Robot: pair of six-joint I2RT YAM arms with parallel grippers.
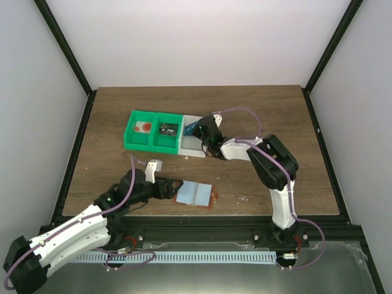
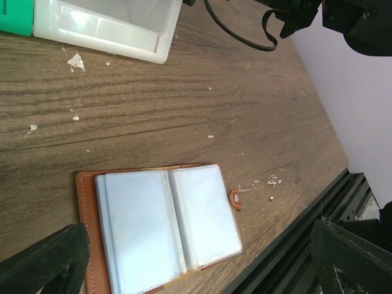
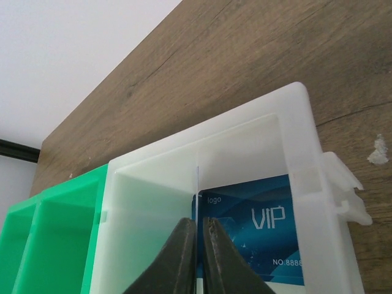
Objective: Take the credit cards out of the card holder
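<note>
Lying open and flat on the near part of the counter [image 2: 184, 104], the card holder [image 2: 165, 226] shows its pale pocket lining upward, with the orange-brown rim around it. The left fingers [image 2: 43, 263] stand wide on either side of it and touch nothing. At the far white bin [image 3: 306, 135], just right of the green bin [image 1: 138, 144], the right fingers [image 3: 180, 251] are pinched together on a thin credit card [image 3: 198, 180], seen edge-on above the bin. A blue card [image 3: 257, 226] marked VIP lies flat on the bin floor.

The cards look light, stiff and slick, so an exposed edge is the likely place to pinch, drawing along the pocket. The holder seems light and pliable and may slide or lift with the pull, so its rim probably wants pinning. Whether its pockets hold more cards cannot be told.
</note>
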